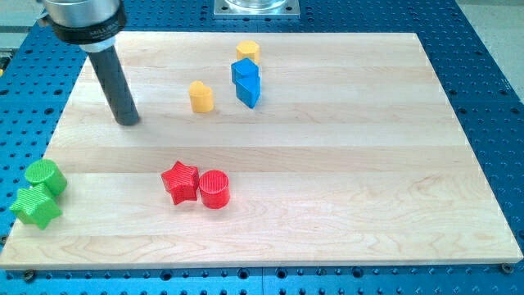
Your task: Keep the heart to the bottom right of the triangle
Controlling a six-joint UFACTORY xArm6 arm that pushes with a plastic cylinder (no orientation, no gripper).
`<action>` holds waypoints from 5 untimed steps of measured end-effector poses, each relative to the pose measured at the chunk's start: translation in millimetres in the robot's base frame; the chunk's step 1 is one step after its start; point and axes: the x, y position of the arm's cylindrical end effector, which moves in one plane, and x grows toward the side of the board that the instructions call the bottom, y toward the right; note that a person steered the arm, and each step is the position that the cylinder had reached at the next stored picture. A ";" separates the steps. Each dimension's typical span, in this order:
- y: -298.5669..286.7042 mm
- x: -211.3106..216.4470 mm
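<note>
Our rod is smooth and dark; we carry no pincer and hold nothing. My tip [127, 121] rests on the pale wooden board [344, 180], left of the yellow heart [201, 97]. That ribbed heart sits lower left of the blue triangle-like block [246, 82]; its exact shape is unclear. A yellow block [247, 52] behind is partly hidden.

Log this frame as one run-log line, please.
my tip: upper left, touching nothing | yellow heart-shaped block: left of blue triangular block, not bottom right | task: not met
</note>
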 end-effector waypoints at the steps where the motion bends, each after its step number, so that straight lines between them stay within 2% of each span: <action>1: -1.8 -7.7; 2: 12.7 -23.8; 4: 94.5 -45.5; 5: 143.0 -24.6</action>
